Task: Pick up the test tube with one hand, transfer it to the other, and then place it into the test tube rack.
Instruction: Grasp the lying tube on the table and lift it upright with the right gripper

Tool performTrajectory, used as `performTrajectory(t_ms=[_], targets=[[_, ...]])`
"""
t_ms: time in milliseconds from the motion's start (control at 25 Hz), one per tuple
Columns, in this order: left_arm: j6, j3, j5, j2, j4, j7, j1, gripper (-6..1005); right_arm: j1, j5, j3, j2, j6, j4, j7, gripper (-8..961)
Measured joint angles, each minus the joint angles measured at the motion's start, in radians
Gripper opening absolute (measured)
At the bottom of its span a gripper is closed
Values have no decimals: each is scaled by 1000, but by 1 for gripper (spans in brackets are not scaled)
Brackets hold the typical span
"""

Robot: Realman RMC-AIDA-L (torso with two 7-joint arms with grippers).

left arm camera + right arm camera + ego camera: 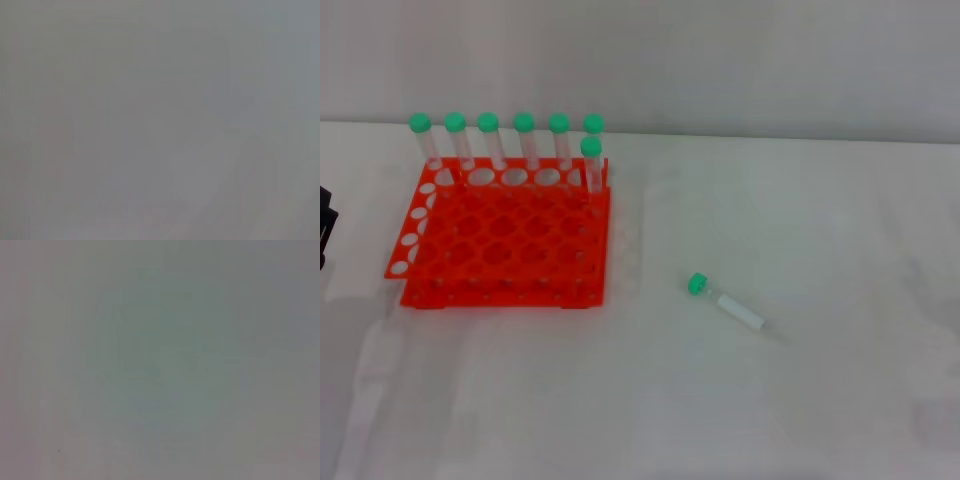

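Note:
A clear test tube (pixel 728 300) with a green cap lies on its side on the white table, right of centre in the head view, cap pointing toward the rack. The orange-red test tube rack (pixel 505 245) stands at the left. Several green-capped tubes (pixel 525 140) stand upright along its far row, and one more (pixel 591 162) stands at its far right corner. A black part of my left hand (pixel 325 228) shows at the left edge, left of the rack and apart from it. My right hand is out of view. Both wrist views show only plain grey.
The white table (pixel 800 400) runs back to a pale wall (pixel 720 60). Nothing else lies on the table besides the rack and the loose tube.

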Motion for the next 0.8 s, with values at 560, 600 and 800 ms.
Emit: performTrajectory(t_ms=[560,600,800], targets=[[1,1,8,0,0,0,2,889,-2,-1,-6,0,-4,1,0,843],[1,2,8,0,0,0,3,889,-2,-1,-8,0,-4,1,0,843],[-2,3,8,0,1,0,7,888,-2,-9,-11,0,-1,1,28,843]])
